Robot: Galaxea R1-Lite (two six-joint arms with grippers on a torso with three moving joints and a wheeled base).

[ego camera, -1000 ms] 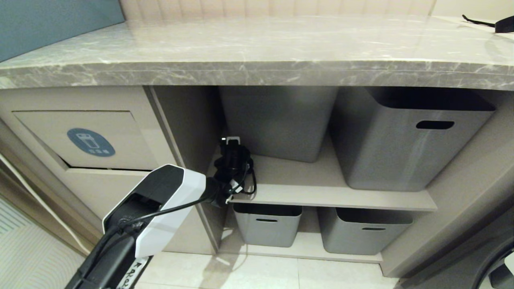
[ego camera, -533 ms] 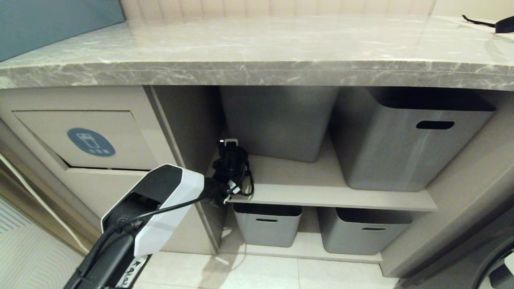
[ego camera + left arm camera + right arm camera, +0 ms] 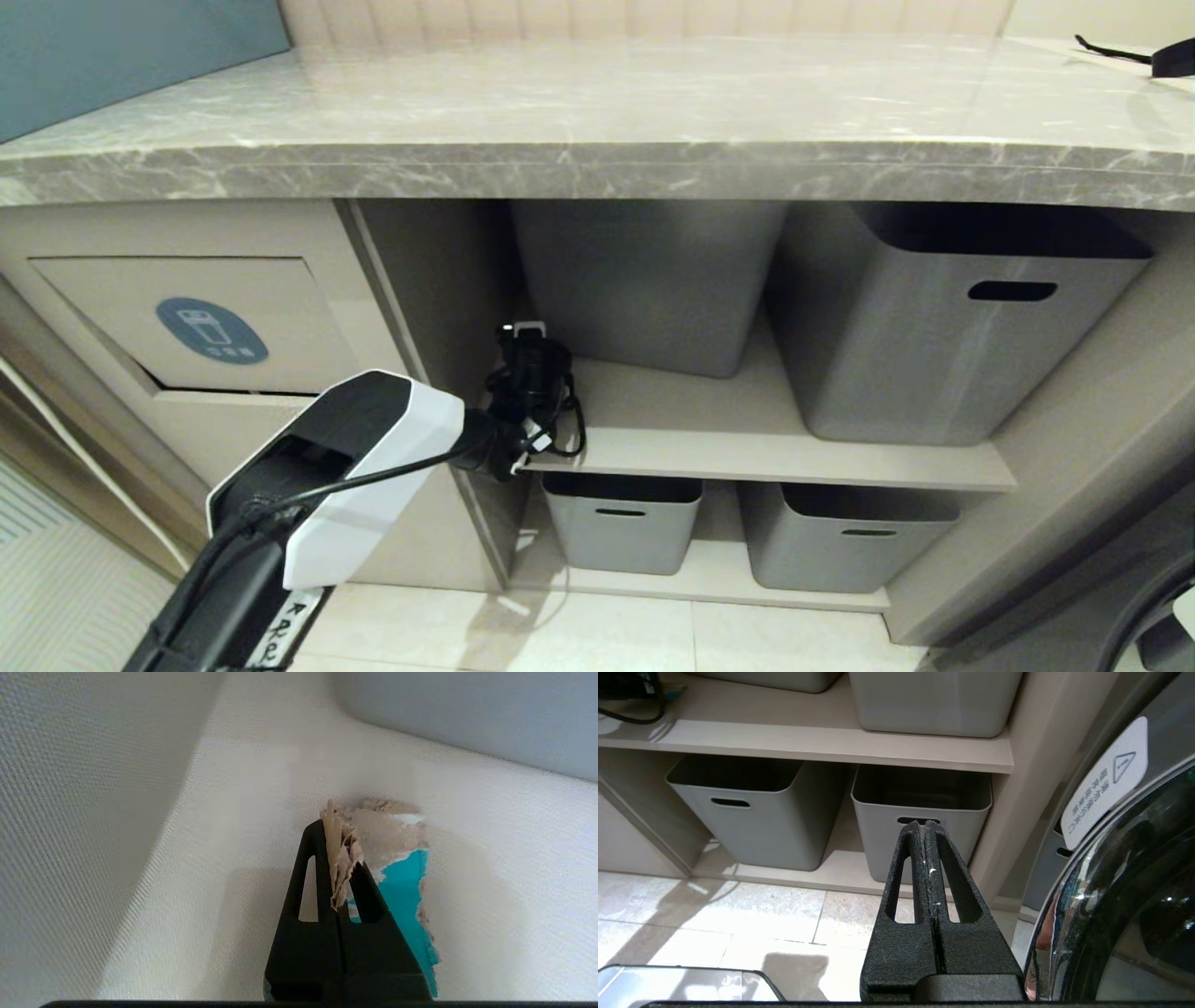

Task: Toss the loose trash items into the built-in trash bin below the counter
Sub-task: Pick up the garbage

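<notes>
Head view: the left gripper (image 3: 525, 347) reaches onto the upper shelf (image 3: 747, 439) beside a grey tub (image 3: 644, 280), right of the trash flap (image 3: 187, 322). Left wrist view: its jaws pinch a torn brown-and-teal cardboard scrap (image 3: 373, 844) over the shelf. Right wrist view: the right gripper (image 3: 924, 826), pressed together and empty, hangs above the floor tiles (image 3: 714, 914).

left arm (image 3: 345, 467): white shell over black core, thin black cable along its side, white label with handwriting below | left gripper (image 3: 340, 858): black tapered fingers with slot cut-outs, looped black cables behind | right gripper (image 3: 925, 830): rough black fingers, same long slots, pale flecks along the seam
</notes>
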